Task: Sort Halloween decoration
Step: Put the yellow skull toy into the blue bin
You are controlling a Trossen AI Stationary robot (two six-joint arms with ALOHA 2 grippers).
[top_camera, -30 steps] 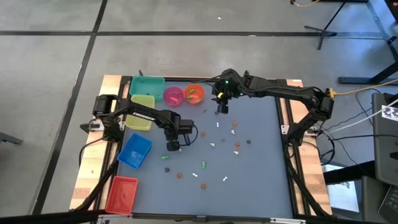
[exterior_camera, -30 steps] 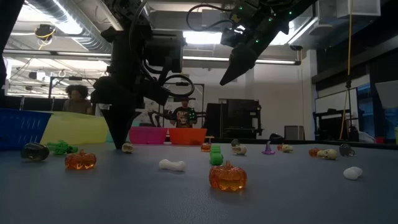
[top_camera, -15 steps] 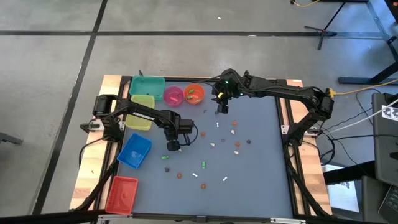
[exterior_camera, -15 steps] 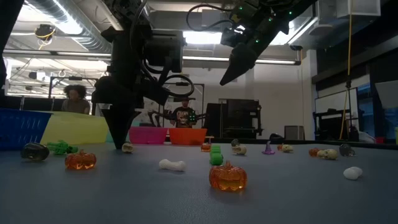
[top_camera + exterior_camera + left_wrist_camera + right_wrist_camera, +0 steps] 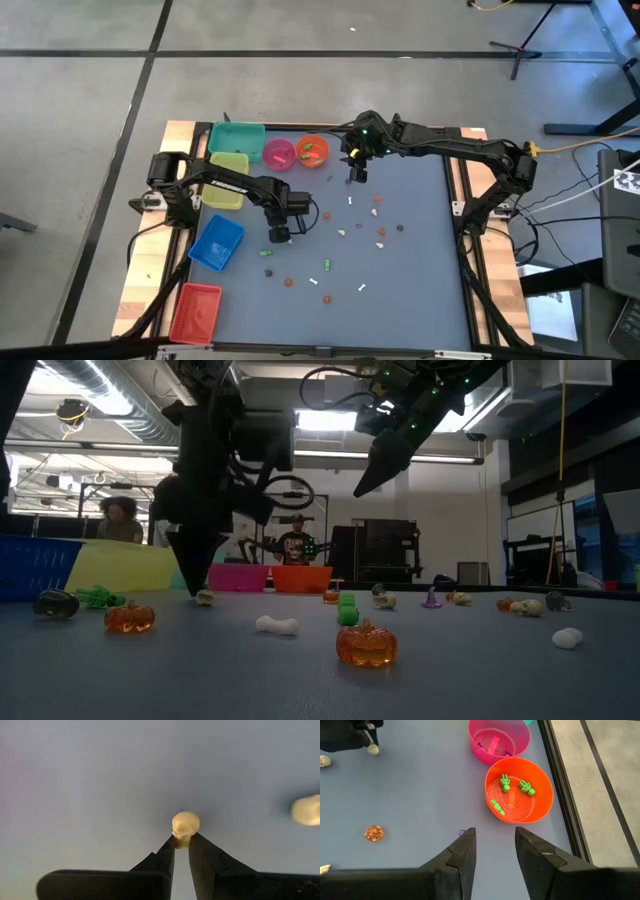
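Left tool [image 5: 181, 846] pinches a rounded cream skull [image 5: 185, 825]; right tool [image 5: 493, 851] gapes empty.

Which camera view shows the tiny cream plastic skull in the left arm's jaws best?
The left wrist view: the cream plastic skull fills the centre, pinched between the left gripper jaws. The low view doesn't clearly show it; the right wrist view shows a distant speck; the high view hides it.

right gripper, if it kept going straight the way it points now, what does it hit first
The right gripper, open and empty, points down at the table just short of the orange bowl. It would probably meet bare table first, near a tiny purple trinket, though depth is unclear.
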